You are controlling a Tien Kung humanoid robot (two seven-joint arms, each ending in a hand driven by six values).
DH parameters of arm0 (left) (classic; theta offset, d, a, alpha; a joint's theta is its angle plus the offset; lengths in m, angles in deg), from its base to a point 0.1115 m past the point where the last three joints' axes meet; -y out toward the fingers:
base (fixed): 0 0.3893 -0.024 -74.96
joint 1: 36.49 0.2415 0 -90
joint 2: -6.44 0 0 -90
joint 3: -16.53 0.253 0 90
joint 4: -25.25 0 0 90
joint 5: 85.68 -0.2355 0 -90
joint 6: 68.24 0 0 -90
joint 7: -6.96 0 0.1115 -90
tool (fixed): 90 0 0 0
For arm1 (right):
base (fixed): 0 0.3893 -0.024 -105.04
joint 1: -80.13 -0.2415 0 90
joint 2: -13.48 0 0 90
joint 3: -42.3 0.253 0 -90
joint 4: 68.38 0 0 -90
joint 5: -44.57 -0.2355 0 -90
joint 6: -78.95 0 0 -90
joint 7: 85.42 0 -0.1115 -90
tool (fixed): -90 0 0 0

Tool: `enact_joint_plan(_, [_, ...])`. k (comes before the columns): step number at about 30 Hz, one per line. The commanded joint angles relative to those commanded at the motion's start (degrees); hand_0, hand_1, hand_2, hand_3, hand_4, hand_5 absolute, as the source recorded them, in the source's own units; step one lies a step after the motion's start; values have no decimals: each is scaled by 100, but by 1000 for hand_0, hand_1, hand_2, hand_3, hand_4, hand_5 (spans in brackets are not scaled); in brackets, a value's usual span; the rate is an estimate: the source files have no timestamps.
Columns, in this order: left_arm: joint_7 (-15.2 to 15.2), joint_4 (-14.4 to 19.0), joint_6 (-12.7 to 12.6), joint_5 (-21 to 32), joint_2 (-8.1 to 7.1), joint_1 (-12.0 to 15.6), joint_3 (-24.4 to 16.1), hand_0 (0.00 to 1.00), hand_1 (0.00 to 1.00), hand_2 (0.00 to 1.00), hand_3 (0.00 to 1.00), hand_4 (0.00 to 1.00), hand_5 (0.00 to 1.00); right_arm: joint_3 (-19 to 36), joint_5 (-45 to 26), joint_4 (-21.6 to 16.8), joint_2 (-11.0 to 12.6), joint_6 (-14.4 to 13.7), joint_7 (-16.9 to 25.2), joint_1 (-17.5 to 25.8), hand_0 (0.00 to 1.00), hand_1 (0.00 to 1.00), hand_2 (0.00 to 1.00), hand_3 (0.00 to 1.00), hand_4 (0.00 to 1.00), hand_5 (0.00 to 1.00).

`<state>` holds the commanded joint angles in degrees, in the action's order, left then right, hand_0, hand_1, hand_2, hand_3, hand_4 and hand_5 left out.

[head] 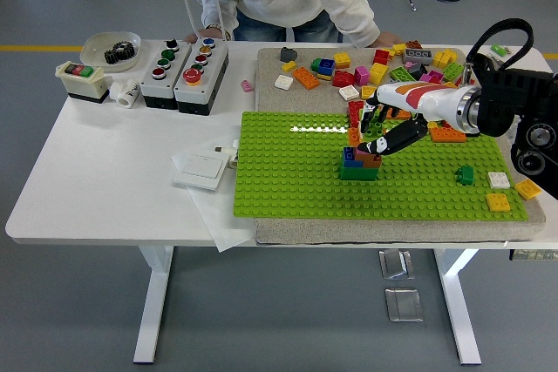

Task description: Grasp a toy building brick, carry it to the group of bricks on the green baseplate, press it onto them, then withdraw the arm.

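Note:
The group of bricks (359,164) stands on the green baseplate (288,172) near its middle: a green base, blue and brown bricks, and a pink one on top. My right hand (381,135), white and black with orange stripes, reaches in from the right and hangs just above and to the right of the group, its tip close to the pink brick. It holds no brick. Loose bricks (384,63) of many colours lie on the grey mat behind the baseplate. My left arm is out of view.
A person leans over the far edge, one hand (381,38) resting by the loose bricks. Button boxes (183,71), a switch (80,78), a bowl (111,48) and a white switch plate (202,167) lie at the left. A green brick (466,174) and yellow bricks (499,202) sit on the baseplate's right.

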<state>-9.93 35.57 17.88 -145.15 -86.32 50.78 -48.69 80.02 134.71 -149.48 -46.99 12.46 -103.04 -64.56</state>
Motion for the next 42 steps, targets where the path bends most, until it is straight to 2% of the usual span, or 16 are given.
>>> enact_joint_plan(21, [-14,0,5,-78,-1,31,-26,855,800,805,613,689,622,42,-131,149,-41,9,10,67,686,665,715,576,787,443])
enact_joint_plan(42, [-14,0,16,-59,-2,36,5,853,800,805,613,689,622,121,-131,104,-20,49,-16,79,678,665,716,577,792,446])
